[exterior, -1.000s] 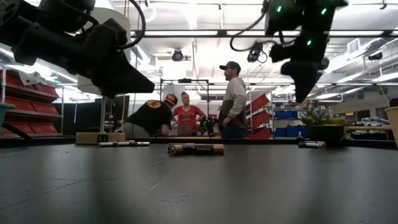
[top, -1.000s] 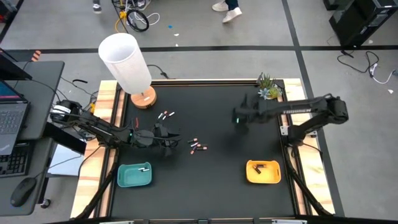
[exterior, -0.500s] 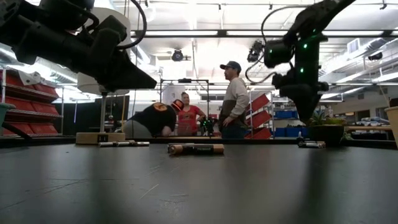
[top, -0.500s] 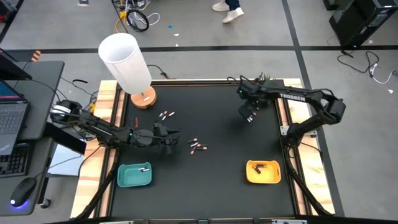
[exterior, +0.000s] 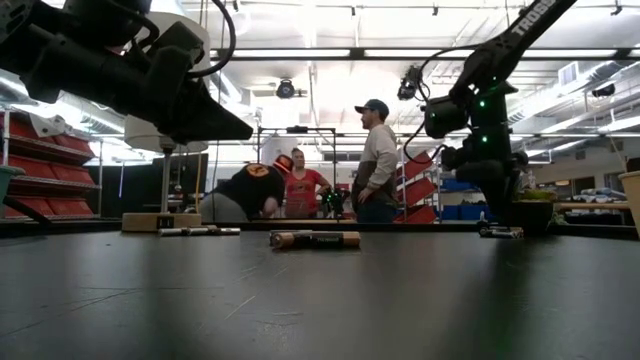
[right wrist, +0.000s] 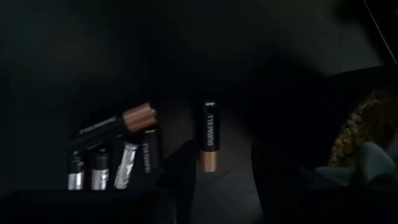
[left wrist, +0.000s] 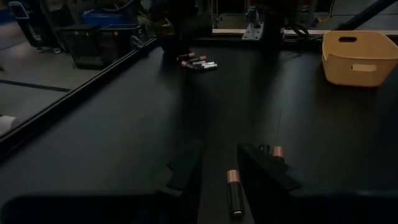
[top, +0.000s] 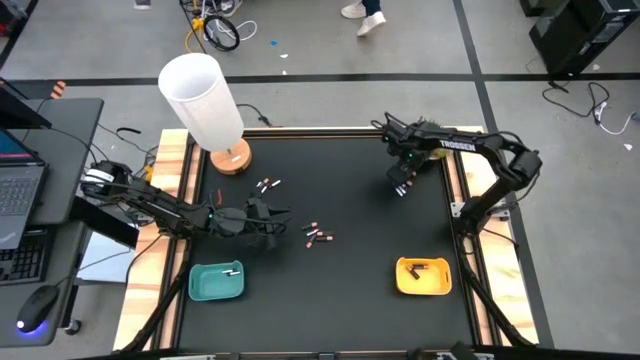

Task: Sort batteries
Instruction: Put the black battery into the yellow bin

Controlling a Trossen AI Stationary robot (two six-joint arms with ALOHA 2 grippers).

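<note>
Black worktop point(top: 350, 290) carries a teal tray point(top: 217, 282) and a yellow tray point(top: 423, 276) at its near edge. Mid-worktop, the left claw point(left wrist: 217, 174), fingers parted and empty, straddles one of the batteries point(left wrist: 233, 191). Farther back, the right claw point(right wrist: 214, 171), likewise parted and empty, hovers over another cluster point(right wrist: 112, 155) beside a plant point(top: 430, 135).

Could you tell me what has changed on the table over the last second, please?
The right arm came down near the far right corner; its tool now hangs by the small plant, over a cluster of batteries. Nothing was gripped or released. The left tool, the batteries at mid-table, the teal tray and the yellow tray stayed put.
</note>
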